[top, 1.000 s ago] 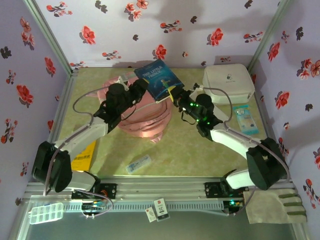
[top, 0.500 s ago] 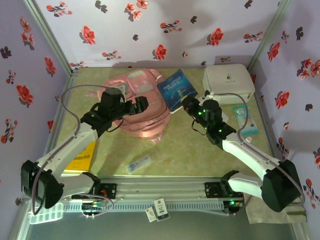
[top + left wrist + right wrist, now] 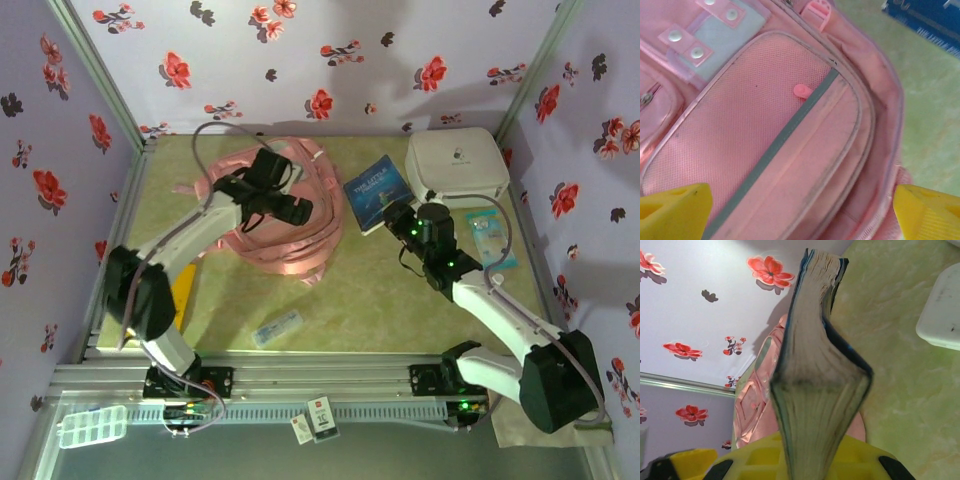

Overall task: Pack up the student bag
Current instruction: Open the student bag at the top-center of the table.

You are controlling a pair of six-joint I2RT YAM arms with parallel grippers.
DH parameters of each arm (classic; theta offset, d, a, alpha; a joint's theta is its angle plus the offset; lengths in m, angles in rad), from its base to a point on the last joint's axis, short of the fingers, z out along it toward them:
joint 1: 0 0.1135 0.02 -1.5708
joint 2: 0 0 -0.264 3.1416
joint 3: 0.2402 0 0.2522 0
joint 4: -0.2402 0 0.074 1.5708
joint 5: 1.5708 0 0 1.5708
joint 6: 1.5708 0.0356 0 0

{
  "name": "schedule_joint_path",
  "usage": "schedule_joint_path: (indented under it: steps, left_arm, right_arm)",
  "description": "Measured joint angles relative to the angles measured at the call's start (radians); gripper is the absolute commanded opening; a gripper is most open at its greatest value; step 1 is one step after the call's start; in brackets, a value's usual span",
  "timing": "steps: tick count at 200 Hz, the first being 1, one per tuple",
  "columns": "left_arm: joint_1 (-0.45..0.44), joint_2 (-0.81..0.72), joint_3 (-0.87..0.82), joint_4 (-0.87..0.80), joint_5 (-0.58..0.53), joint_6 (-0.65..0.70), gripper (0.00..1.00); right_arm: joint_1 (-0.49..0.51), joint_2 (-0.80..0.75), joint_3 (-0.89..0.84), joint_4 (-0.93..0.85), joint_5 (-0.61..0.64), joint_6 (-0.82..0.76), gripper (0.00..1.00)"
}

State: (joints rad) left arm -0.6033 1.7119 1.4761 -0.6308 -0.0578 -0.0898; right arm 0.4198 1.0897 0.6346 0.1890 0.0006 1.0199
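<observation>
Clamping a blue book [image 3: 378, 193], right gripper [image 3: 398, 214] hangs near student bag [image 3: 310, 240].

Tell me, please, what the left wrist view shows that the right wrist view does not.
Left wrist view, not right: the mesh front pocket of the large soft pink fabric backpack, with a grey zip strip and round pink zip pull, above the yellow left fingers, spread wide apart.
Right wrist view, not left: the yellow right fingers clamped on a blue softcover book seen edge-on, a white rounded hard case, and the floral wall.
Both: the backpack, the book, and the pale green tabletop.
</observation>
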Motion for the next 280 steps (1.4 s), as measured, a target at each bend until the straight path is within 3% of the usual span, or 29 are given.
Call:
schedule_joint_path:
  steps: [85, 118, 147, 179, 241, 254, 280]
  left_arm:
    - [-0.026, 0.364, 0.310, -0.266, -0.085, 0.309, 0.81]
    - [-0.033, 0.417, 0.372, -0.324, -0.094, 0.364, 0.77]
    - [-0.034, 0.424, 0.404, -0.362, -0.093, 0.395, 0.82]
    - [-0.035, 0.425, 0.429, -0.411, -0.051, 0.436, 0.82]
    - [-0.043, 0.481, 0.437, -0.428, -0.099, 0.447, 0.66]
    - [-0.043, 0.495, 0.446, -0.428, -0.121, 0.452, 0.58]
    - [-0.069, 0.503, 0.451, -0.418, -0.204, 0.467, 0.34]
  right_arm:
    - [-0.023, -0.013, -0.002, -0.008, 0.000, -0.007, 0.11]
    - [-0.025, -0.013, -0.002, -0.008, 0.000, -0.006, 0.11]
    - [-0.026, -0.013, -0.002, -0.008, 0.000, -0.006, 0.11]
    - [-0.026, -0.013, -0.002, -0.008, -0.001, -0.006, 0.11]
    - [-0.026, -0.013, -0.013, -0.008, -0.005, 0.002, 0.11]
    - [-0.026, -0.013, -0.015, -0.008, -0.005, 0.002, 0.11]
    - [-0.026, -0.013, -0.015, -0.008, -0.005, 0.002, 0.11]
